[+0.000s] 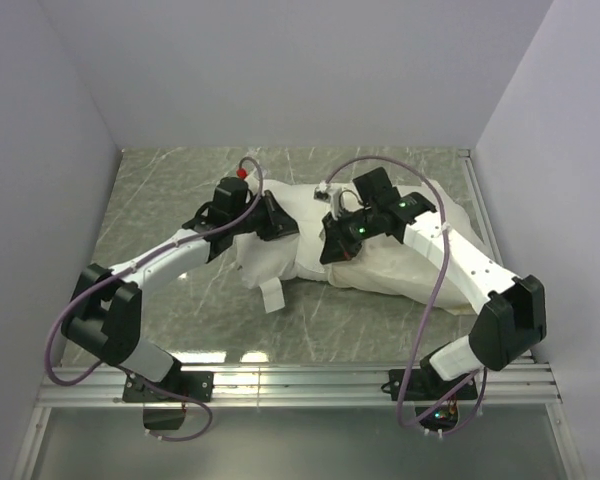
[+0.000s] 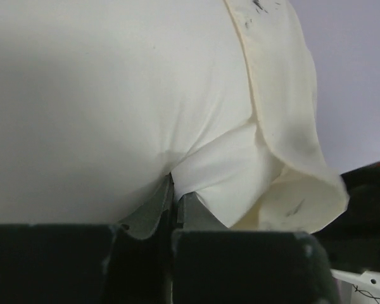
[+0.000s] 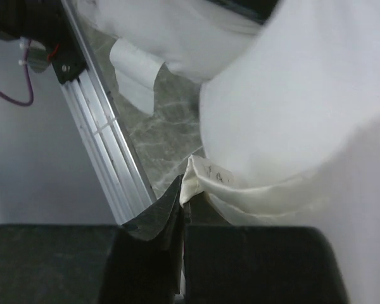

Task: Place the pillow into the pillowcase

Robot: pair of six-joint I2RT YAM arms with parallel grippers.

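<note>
The plump white pillow (image 1: 265, 262) lies across the middle of the table, its small tag (image 1: 272, 295) hanging off the near-left end. The cream pillowcase (image 1: 385, 275) covers its right part. My left gripper (image 1: 283, 228) sits on the left part. In the left wrist view the left gripper (image 2: 174, 183) is shut on a fold of cloth beside the pillowcase's cream hem (image 2: 285, 126). My right gripper (image 1: 335, 252) is near the middle of the table. In the right wrist view the right gripper (image 3: 189, 193) is shut on the marked hem (image 3: 253, 190), and the tag (image 3: 136, 79) shows beyond it.
The green marbled table (image 1: 160, 190) is boxed in by pale walls on the left, back and right. An aluminium rail (image 1: 300, 380) runs along the near edge with both arm bases on it. The same rail (image 3: 101, 139) shows in the right wrist view.
</note>
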